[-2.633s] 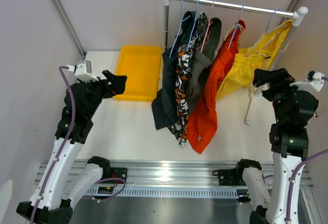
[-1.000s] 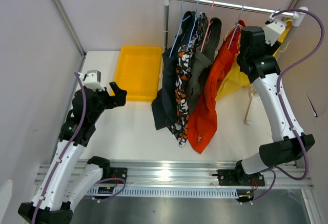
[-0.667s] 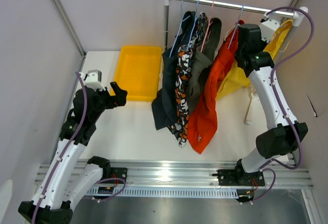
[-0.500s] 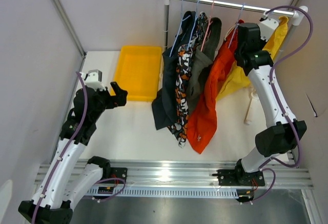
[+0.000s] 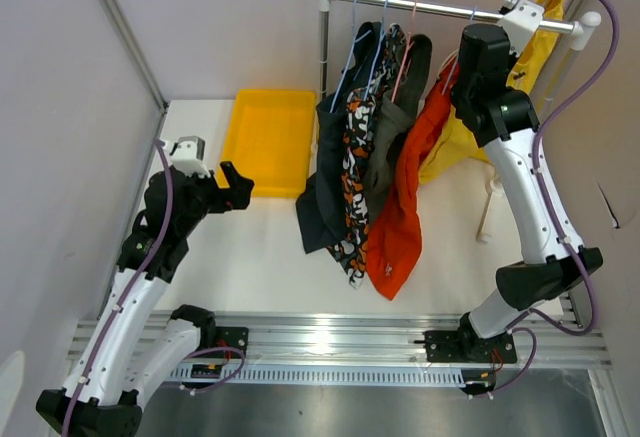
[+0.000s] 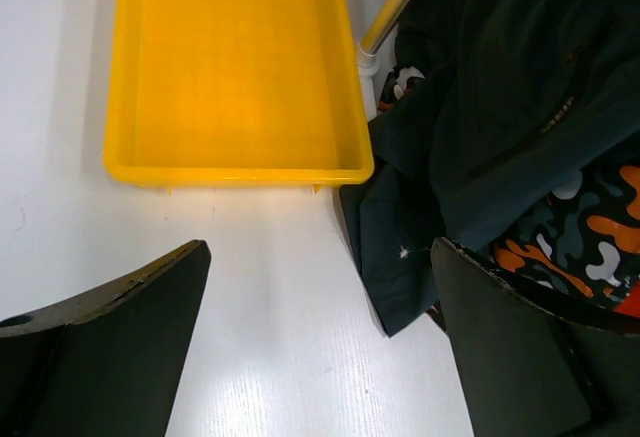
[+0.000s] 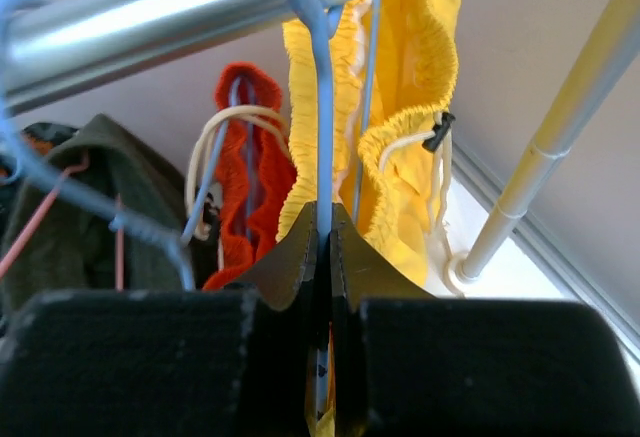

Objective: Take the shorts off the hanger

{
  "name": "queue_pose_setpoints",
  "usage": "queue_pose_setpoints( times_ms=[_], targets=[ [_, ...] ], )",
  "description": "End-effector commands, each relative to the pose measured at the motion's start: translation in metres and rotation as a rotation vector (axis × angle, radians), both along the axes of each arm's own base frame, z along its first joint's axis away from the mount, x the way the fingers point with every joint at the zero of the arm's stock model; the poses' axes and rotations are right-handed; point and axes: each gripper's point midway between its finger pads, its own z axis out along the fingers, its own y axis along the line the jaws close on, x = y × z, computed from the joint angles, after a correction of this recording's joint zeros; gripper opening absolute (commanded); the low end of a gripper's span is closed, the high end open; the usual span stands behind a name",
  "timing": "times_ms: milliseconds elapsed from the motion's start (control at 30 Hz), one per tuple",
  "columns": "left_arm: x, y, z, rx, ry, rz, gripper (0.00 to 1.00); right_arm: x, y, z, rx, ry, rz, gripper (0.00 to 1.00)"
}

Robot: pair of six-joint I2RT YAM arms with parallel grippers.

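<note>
Left wrist: yellow tray [image 6: 240, 170] lies beside navy shorts [image 6: 500, 107].

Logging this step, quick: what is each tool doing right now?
Left tool: open, holding nothing.
Right tool: closed on the blue hanger in front of the yellow shorts.

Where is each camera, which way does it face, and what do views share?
Top external: above and behind the arms, looking down at the table, left arm and right arm.
Left wrist: on the left arm, facing down at the yellow tray and navy shorts; the open left gripper frames the bottom.
Right wrist: raised, facing up the blue hanger to the rail and yellow shorts; the right gripper pinches the hanger.
Shared: top and left wrist both show the tray.
</note>
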Motion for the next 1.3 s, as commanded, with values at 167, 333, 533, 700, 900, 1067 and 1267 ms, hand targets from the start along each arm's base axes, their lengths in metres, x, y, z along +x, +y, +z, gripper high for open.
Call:
queue_pose_setpoints(
  times_ms=[167, 333, 533, 700, 900, 1067, 1267],
  targets=[
    [-0.015, -0.054, 0.026, -0.059, -0.12, -0.321, 0.99, -0.07, -0.018, 0.054, 0.018, -0.135, -0.044, 0.0],
    [-0.055, -0.111, 0.055, -0.101, -0.208, -0.602, 0.99, -0.109, -0.024, 0.037, 0.072, -0.133, -0.005, 0.0],
    [-0.107, -0.181, 0.092, -0.165, -0.293, -0.907, 0.99, -0.133, -0.019, 0.01, 0.14, -0.088, 0.061, 0.0],
    [-0.157, -0.25, 0.107, -0.181, -0.374, -1.134, 0.99, -0.148, -0.008, -0.007, 0.217, -0.047, 0.14, 0.0],
    [-0.178, -0.328, 0.106, -0.128, -0.412, -1.221, 0.99, -0.164, 0.012, -0.021, 0.313, -0.015, 0.253, 0.0],
    [-0.173, -0.363, 0.124, -0.149, -0.469, -1.231, 0.99, -0.177, 0.018, -0.027, 0.345, 0.007, 0.302, 0.0],
    [-0.156, -0.393, 0.121, -0.098, -0.484, -1.211, 0.99, -0.189, 0.016, -0.026, 0.344, 0.007, 0.323, 0.0]
  ],
)
